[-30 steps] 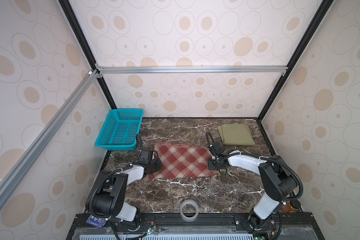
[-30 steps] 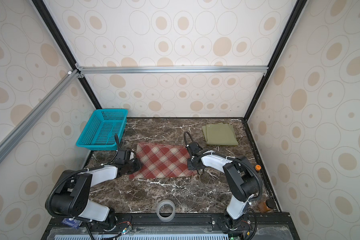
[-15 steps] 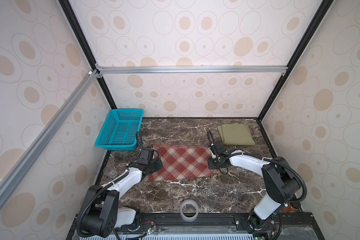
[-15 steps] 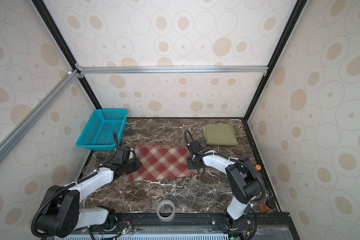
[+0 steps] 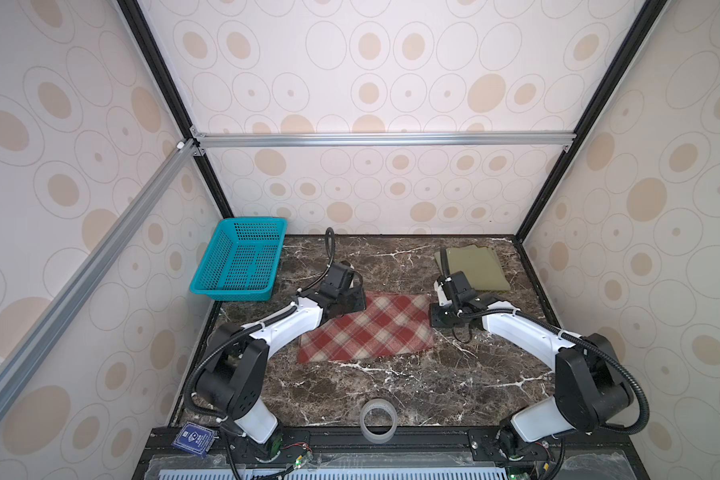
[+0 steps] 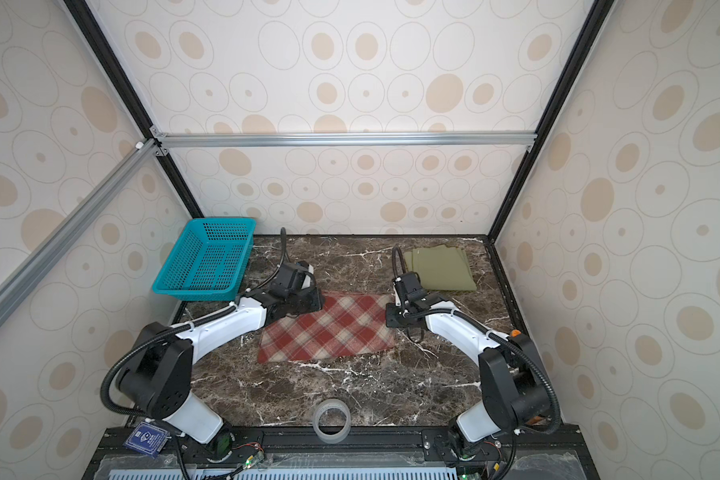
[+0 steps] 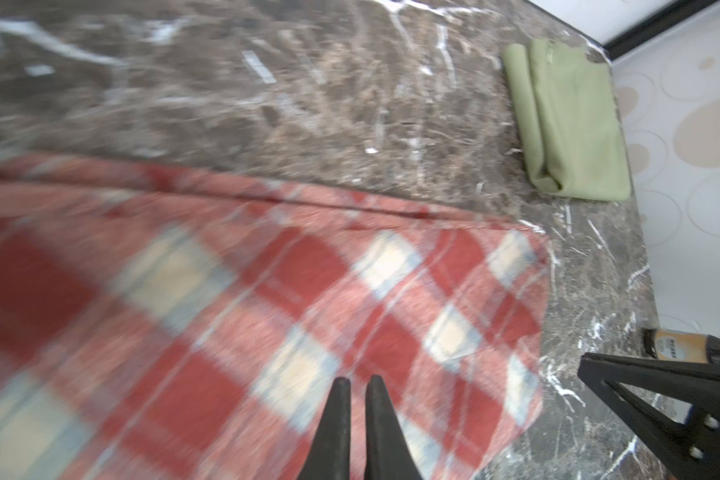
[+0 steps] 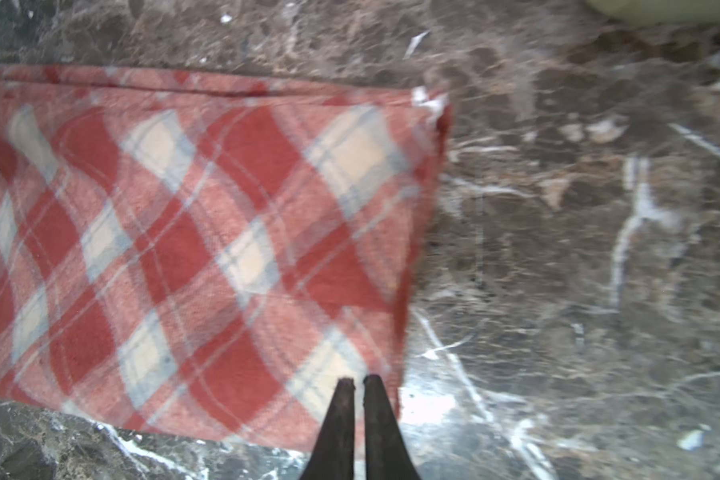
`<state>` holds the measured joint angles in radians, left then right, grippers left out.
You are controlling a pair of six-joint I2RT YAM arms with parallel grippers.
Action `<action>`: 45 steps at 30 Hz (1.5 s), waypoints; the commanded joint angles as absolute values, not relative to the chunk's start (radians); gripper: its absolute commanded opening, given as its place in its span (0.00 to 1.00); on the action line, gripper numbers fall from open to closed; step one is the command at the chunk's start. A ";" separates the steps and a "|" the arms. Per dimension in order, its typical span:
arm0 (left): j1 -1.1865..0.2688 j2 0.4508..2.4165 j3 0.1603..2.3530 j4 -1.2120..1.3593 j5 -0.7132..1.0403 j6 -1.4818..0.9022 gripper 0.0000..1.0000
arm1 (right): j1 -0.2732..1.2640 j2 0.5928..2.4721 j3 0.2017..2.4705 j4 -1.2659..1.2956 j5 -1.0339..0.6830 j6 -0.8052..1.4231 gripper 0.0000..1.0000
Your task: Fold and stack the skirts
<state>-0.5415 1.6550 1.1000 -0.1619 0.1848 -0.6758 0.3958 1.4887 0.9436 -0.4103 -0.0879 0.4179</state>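
Observation:
The red-and-cream plaid skirt (image 5: 371,328) (image 6: 329,328) lies flat in the middle of the marble table. My left gripper (image 5: 357,306) (image 6: 314,305) hovers over the middle of its far edge. In the left wrist view the left gripper (image 7: 357,380) is shut to a thin slit above the plaid skirt (image 7: 267,311), holding nothing. My right gripper (image 5: 434,318) (image 6: 389,318) is at the skirt's right edge. In the right wrist view it (image 8: 357,379) is also nearly closed and empty over the plaid skirt (image 8: 204,228). The olive skirt (image 5: 472,268) (image 6: 441,268) (image 7: 570,124) lies folded at the back right.
A teal mesh basket (image 5: 242,257) (image 6: 206,259) stands at the back left, partly over the table's edge. A clear tape roll (image 5: 377,419) lies at the front edge. An orange-capped bottle (image 6: 515,332) (image 7: 674,349) stands by the right wall. Patterned walls close three sides.
My left arm has stretched out, moving its gripper from the plaid skirt's left edge toward the middle of its far edge. The right gripper has risen a little and its jaws have parted slightly.

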 commanded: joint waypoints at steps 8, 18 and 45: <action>-0.692 1.949 1.439 -0.202 0.221 -0.626 0.10 | 0.200 1.454 0.848 -0.344 -0.327 0.409 0.41; -0.735 2.075 1.479 -0.196 0.271 -0.651 0.09 | 0.161 1.568 0.844 -0.244 -0.468 0.433 0.55; -0.744 2.168 1.429 -0.218 0.296 -0.656 0.06 | 0.255 1.764 0.772 0.004 -0.502 0.578 0.35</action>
<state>-0.7376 2.1307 1.4406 -0.1833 0.2878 -0.6559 0.2413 1.7222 0.8009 0.0135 -0.5262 0.5549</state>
